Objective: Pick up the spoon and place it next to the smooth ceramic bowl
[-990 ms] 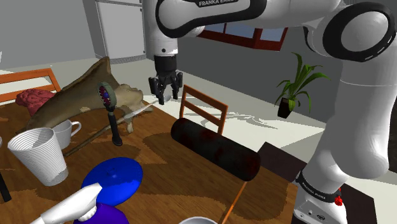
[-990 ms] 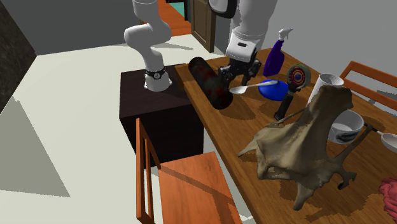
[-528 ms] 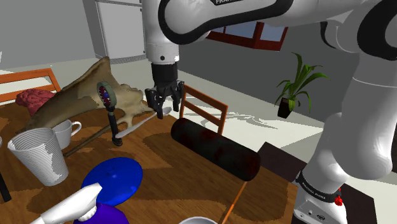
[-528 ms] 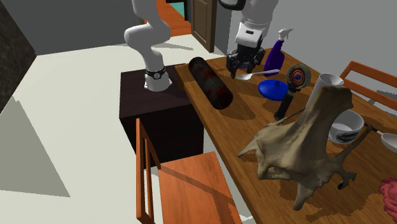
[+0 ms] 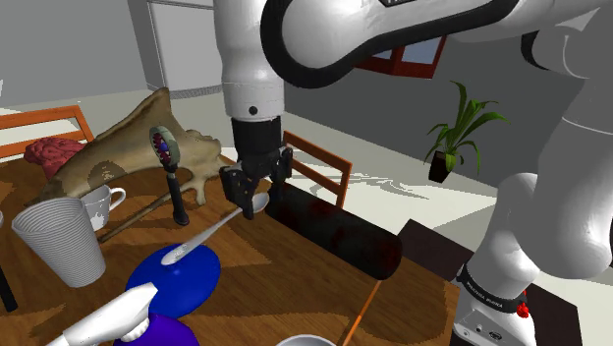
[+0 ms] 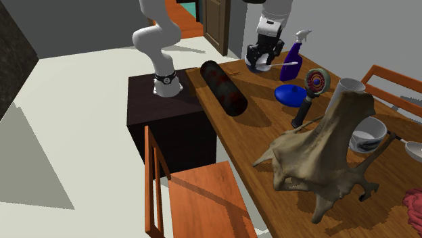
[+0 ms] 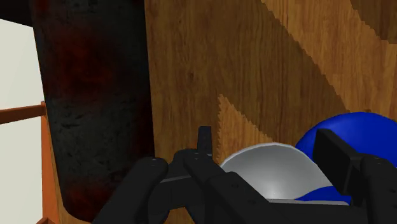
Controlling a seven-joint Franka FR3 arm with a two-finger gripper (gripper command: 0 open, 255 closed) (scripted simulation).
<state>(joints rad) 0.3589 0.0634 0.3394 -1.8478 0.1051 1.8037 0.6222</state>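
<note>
Shoulder view, far left first: the ribbed white cup (image 5: 59, 241) and white mug (image 5: 103, 204) stand well back on the bench (image 5: 260, 275), away from the action. Moving across, the blue bowl (image 5: 177, 280) sits low, and the spoon (image 5: 206, 233) hangs above the bench with its handle tip right over it. Touching the blue surface or just clear? Can't tell from here. The spoon slants up to the hand (image 5: 252, 195), which is pinching it by the scoop end, as the wrist view shows with the grey scoop clasped between the black fingers.

That's the worry: a grip on a rounded scoop with the whole handle sticking out could let the spoon swivel or slip. Lower it here and the handle likely strikes the blue bowl first, levering it loose. Just beside the hand lies the dark roll (image 5: 334, 231), and a sideways move could nudge it.

Which bowl the task means isn't certain, and a white rim (image 5: 306, 340) is cut off at the bottom edge.
</note>
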